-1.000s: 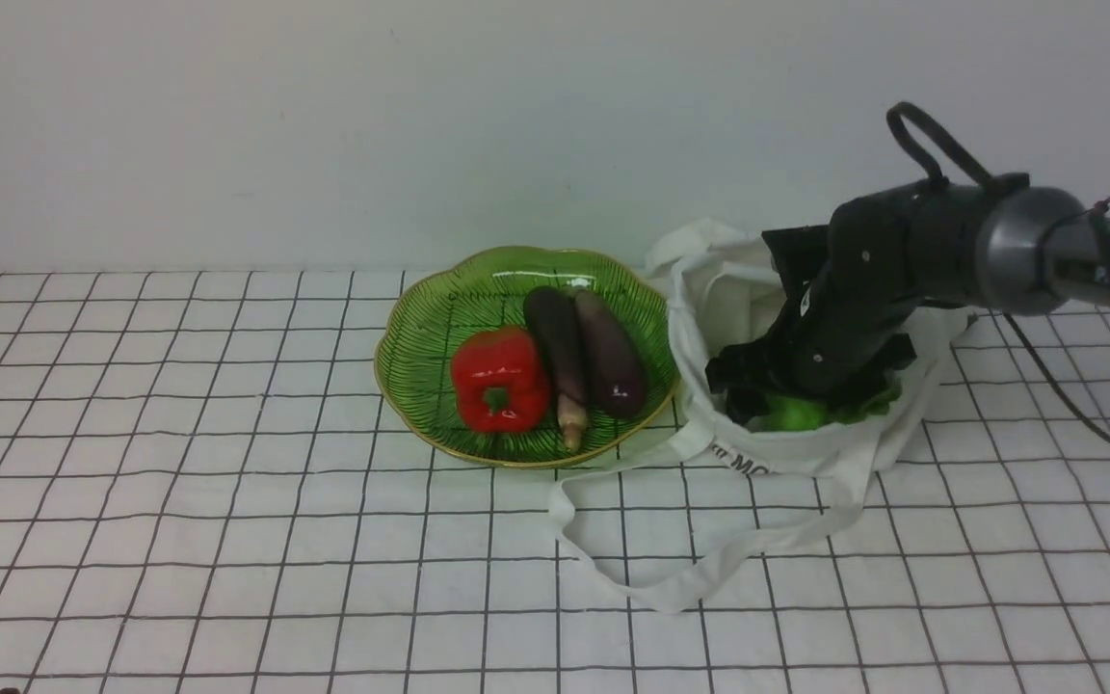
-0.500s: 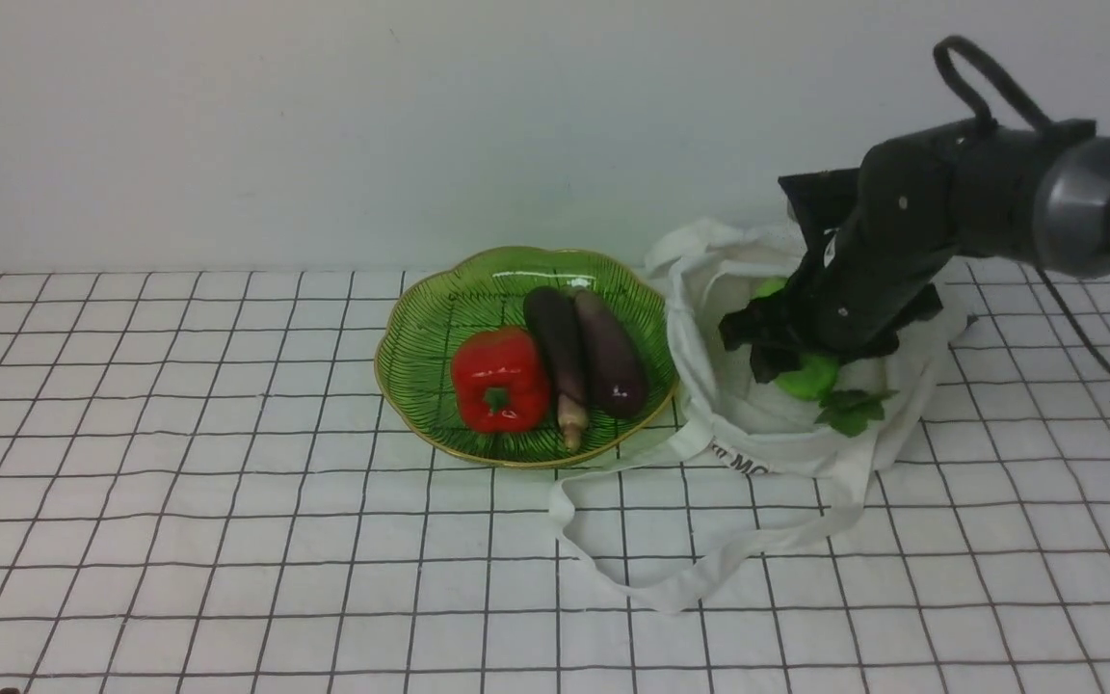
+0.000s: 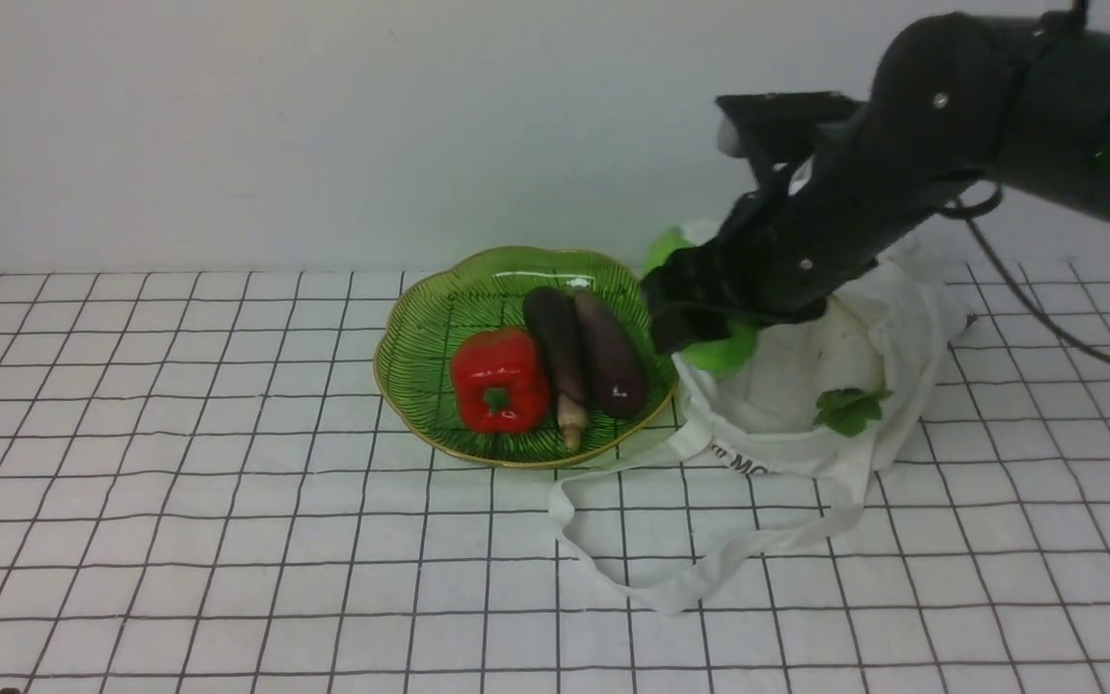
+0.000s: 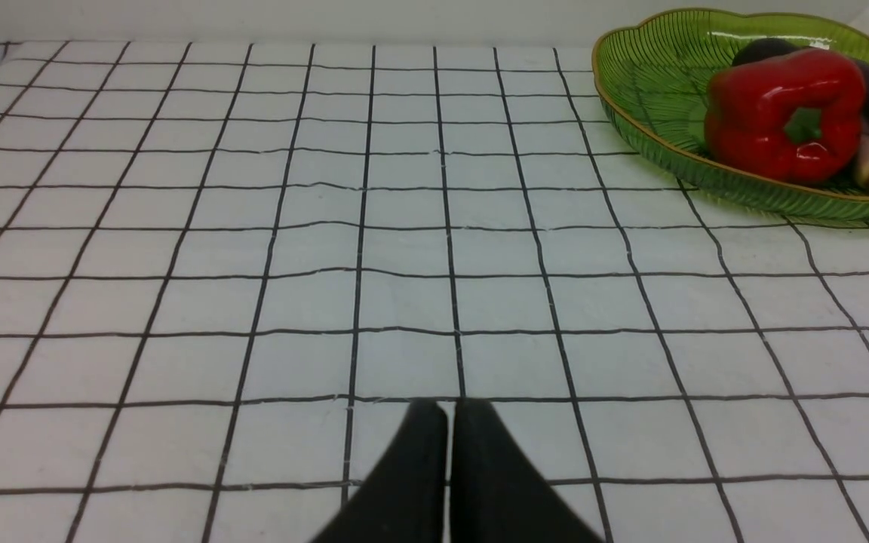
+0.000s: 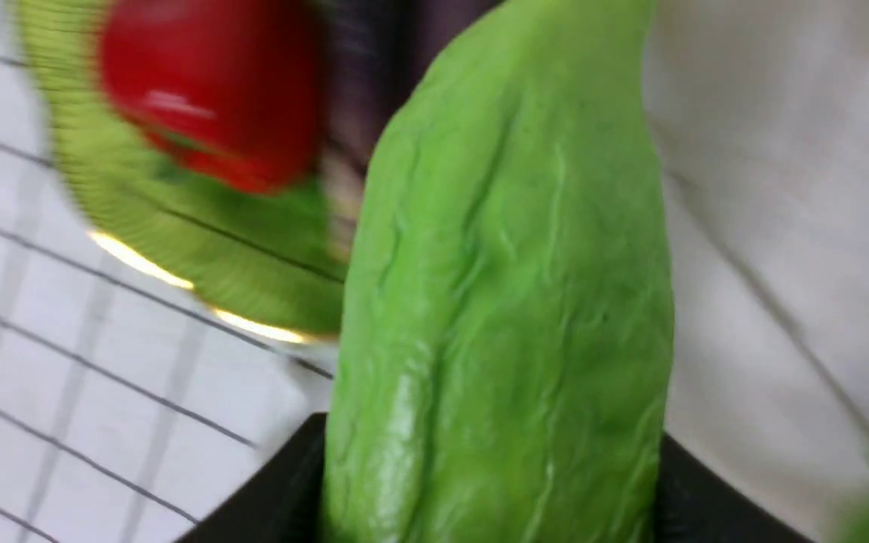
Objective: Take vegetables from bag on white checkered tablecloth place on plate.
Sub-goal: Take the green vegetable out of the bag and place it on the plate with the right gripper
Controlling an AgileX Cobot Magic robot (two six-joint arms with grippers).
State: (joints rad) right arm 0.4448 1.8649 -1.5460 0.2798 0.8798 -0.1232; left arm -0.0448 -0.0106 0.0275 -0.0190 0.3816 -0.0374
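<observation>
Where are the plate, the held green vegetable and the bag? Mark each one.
plate point(image 3: 420, 333), front view, bare left part of the dish.
green vegetable point(image 5: 510, 302), right wrist view, middle of its body.
bag point(image 3: 806, 455), front view, front cloth wall.

Green vegetable point(image 3: 721, 353) aloft between bag point(image 3: 786, 410), plate point(image 3: 420, 339)

The green vegetable point(image 3: 724, 355) is mostly hidden by the right fingers point(image 3: 675, 323) (plate point(image 5: 253, 279) blurred).

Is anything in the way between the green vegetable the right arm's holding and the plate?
Nothing blocks the path from the green vegetable to the plate, but two eggplants lie along its nearer side, a red pepper beside them.
</observation>
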